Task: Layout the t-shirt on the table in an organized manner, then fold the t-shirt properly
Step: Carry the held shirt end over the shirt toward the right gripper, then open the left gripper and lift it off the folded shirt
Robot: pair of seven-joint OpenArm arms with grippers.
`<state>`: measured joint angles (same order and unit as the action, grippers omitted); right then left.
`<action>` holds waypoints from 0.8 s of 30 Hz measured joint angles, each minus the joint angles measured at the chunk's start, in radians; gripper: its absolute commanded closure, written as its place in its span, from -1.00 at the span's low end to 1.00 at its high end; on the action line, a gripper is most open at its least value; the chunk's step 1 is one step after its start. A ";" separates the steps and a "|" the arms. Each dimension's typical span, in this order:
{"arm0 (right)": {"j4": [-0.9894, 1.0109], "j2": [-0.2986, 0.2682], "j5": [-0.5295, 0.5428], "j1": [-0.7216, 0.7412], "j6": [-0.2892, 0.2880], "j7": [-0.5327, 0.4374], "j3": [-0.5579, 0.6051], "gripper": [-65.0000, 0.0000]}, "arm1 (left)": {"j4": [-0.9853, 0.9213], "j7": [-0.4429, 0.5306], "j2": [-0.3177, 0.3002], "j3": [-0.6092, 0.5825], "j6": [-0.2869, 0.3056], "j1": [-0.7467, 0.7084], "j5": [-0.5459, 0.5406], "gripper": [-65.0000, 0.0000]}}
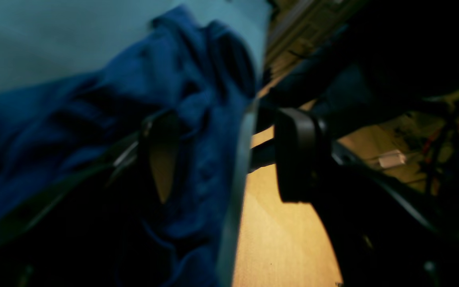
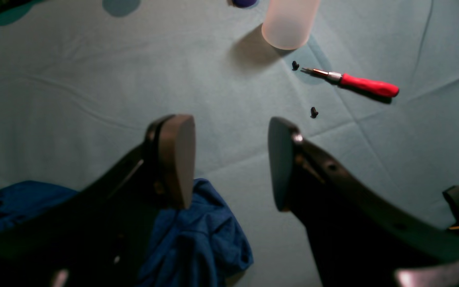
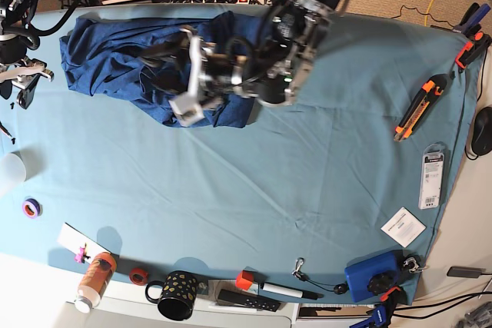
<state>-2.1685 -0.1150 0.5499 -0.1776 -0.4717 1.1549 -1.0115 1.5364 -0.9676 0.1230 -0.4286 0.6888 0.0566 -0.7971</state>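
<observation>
The navy t-shirt (image 3: pixel 115 55) lies bunched along the far left part of the table (image 3: pixel 307 174). In the left wrist view the t-shirt (image 1: pixel 94 119) is heaped against the table's white rim (image 1: pixel 239 167). My left gripper (image 1: pixel 229 157) is open, one finger over the fabric and the other past the rim above the wooden floor. In the base view the left gripper (image 3: pixel 161 57) hovers over the shirt's middle. My right gripper (image 2: pixel 231 159) is open and empty above the teal cloth, with a shirt end (image 2: pixel 197 239) just below its left finger. In the base view the right gripper (image 3: pixel 21 90) sits at the far left edge.
A red screwdriver (image 2: pixel 367 84), two black screws (image 2: pixel 314 112) and a translucent cup (image 2: pixel 289 22) lie ahead of the right gripper. An orange utility knife (image 3: pixel 415 113) lies at the right. A mug (image 3: pixel 177 295), a bottle (image 3: pixel 94 278) and a blue box (image 3: pixel 373 278) line the near edge.
</observation>
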 measured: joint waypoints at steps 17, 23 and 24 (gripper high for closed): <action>0.000 0.002 0.001 0.000 0.000 -0.001 0.000 0.10 | 0.115 -0.030 0.009 -0.145 0.004 0.058 -0.007 1.00; 0.000 0.002 0.005 0.000 0.000 -0.004 0.000 0.10 | 0.175 -0.089 0.009 0.099 -0.061 0.058 0.076 1.00; 0.000 0.002 0.014 0.000 0.000 -0.004 0.000 0.10 | 0.173 -0.102 0.009 0.131 -0.073 0.054 0.099 1.00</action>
<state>-2.1685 -0.1131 0.5636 -0.1776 -0.4717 1.1511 -1.0115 1.7096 -1.0695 0.1322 -0.2974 0.6159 0.1108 -0.6983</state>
